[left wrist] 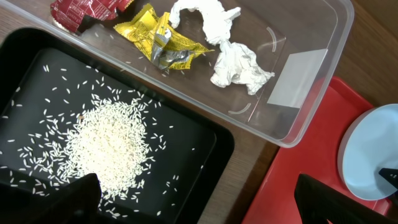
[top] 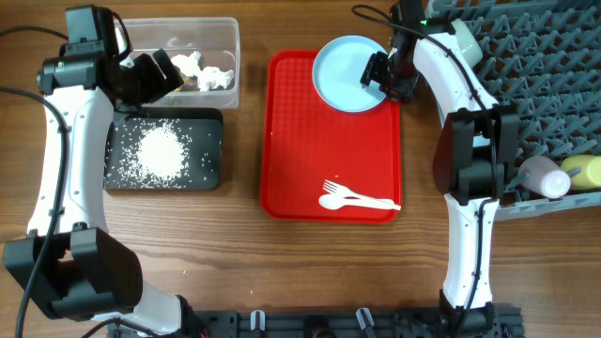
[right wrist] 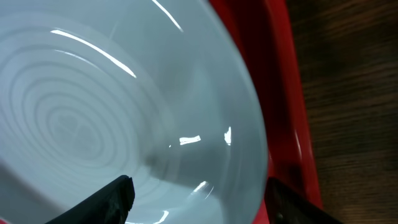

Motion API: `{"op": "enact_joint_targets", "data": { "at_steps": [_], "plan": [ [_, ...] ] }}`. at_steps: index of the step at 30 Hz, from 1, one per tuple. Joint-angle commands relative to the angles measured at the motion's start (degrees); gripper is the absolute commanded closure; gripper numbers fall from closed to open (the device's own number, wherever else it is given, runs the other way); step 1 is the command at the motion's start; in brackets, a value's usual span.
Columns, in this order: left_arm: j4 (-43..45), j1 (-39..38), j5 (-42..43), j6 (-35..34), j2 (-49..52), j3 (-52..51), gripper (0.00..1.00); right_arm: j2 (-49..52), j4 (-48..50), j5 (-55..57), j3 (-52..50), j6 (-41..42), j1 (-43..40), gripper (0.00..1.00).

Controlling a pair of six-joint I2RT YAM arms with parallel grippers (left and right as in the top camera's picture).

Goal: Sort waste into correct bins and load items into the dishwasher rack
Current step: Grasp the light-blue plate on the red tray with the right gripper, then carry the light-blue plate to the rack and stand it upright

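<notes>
Your right hand [top: 384,78], fingers apart, straddles the rim of the round pale blue plate [top: 340,71]; your left hand [top: 165,77] hangs spread wide

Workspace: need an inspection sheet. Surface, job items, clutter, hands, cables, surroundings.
Surface: wooden table.
Job's things: red wrapper, yellow wrapper and tissue in clear tub; rice heaped in black tray; plate, fork and spoon on red tray; white cup, yellow cup at rack edge.
Clutter: rice scattered beyond its heap.
Hands: left hand open near tub; right hand open, straddling plate rim.
Cables: black cable at far-left corner, others along both arms.
Surroundings: grey dish rack at far right, black rail along near edge.
</notes>
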Motion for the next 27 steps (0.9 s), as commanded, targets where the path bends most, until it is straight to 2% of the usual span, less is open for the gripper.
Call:
{"op": "enact_joint_targets", "data": {
  "at_steps": [1,2,3,5,11,16,23,27],
  "plan": [
    [0.0,0.15,0.31,-0.52,-0.11,0.26,0.0,1.05,-0.13,2.71,0.17,1.55,0.13,0.4],
    [0.0,0.15,0.31,-0.52,-0.11,0.26,0.0,1.05,-0.04,2.78,0.17,1.46,0.13,0.52],
    [0.0,0.15,0.31,-0.52,-0.11,0.26,0.0,1.05,-0.04,2.75,0.17,1.36,0.13,0.73],
    [0.0,0.15,0.31,-0.52,-0.11,0.26,0.0,1.05,-0.04,2.78,0.17,1.31,0.13,0.94],
    [-0.02,0.15,0.31,-0.52,-0.11,0.26,0.0,1.01,0.02,2.75,0.24,-0.33,-0.09,0.96],
    [0.0,0.15,0.31,-0.52,-0.11,0.26,0.0,-1.14,0.15,3.3,0.83,-7.32,-0.79,0.96],
    [-0.02,0.15,0.31,-0.5,-0.11,0.26,0.0,-18.67,0.63,22.91,0.83,-13.51,-0.79,0.96],
    [0.0,0.15,0.31,-0.52,-0.11,0.26,0.0,-29.16,3.45,30.18,0.83,-17.97,-0.79,0.96]
  ]
}}
